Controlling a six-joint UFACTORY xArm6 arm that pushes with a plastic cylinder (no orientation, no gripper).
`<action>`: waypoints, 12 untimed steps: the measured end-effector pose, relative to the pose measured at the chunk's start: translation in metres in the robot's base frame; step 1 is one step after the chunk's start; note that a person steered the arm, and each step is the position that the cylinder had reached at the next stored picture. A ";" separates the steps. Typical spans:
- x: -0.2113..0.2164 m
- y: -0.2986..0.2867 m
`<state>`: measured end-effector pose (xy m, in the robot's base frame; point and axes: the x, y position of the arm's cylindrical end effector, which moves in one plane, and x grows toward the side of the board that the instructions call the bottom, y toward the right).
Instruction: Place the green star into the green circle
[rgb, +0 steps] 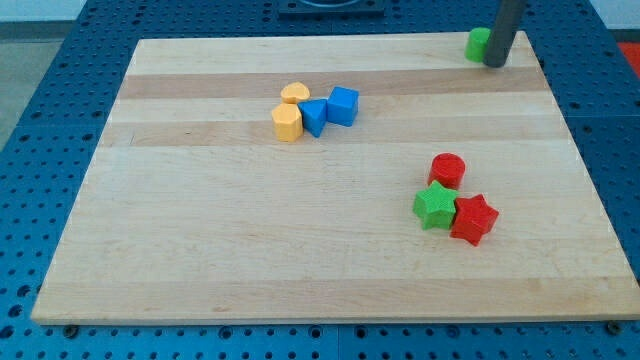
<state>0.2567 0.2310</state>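
Note:
The green star (434, 206) lies at the view's lower right, touching a red star (473, 219) on its right and a red round block (447, 169) just above it. The green circle (477, 43) sits at the view's top right corner of the wooden board (300, 240). My tip (494, 64) rests on the board right beside the green circle, on its right side, partly covering it. The tip is far from the green star, well above it in the view.
A cluster stands at the view's upper middle: a yellow heart-like block (294, 94), a yellow block (287, 122), a blue block (314, 117) and a blue cube (343, 105). Blue pegboard (60, 100) surrounds the board.

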 end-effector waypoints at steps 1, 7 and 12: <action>0.020 -0.001; 0.141 -0.183; 0.291 -0.214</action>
<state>0.5482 0.0169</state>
